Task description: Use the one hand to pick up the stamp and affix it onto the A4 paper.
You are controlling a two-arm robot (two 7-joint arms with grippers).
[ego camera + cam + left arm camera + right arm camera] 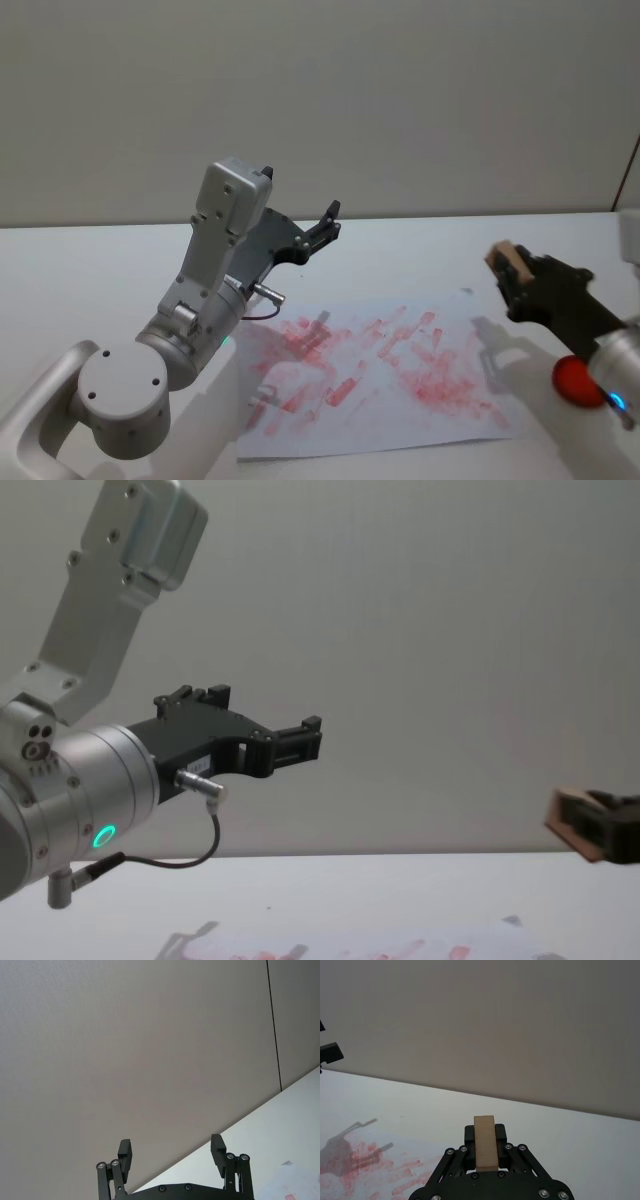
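At right of the head view, the right pincer (512, 272) clamps the stamp (503, 258) above the table beside the A4 paper (390, 385); a tilted descent could smudge the print, while the left pincer (325, 228) hangs open.

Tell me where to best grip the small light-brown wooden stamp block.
Across its two broad flat faces, as the right gripper holds the light-brown wooden stamp block now: the parallel faces suit the pads, and one end protrudes free for pressing on the white A4 paper.

Even, soft light — faint arm shadows on the A4 paper (380, 370), slight blur.
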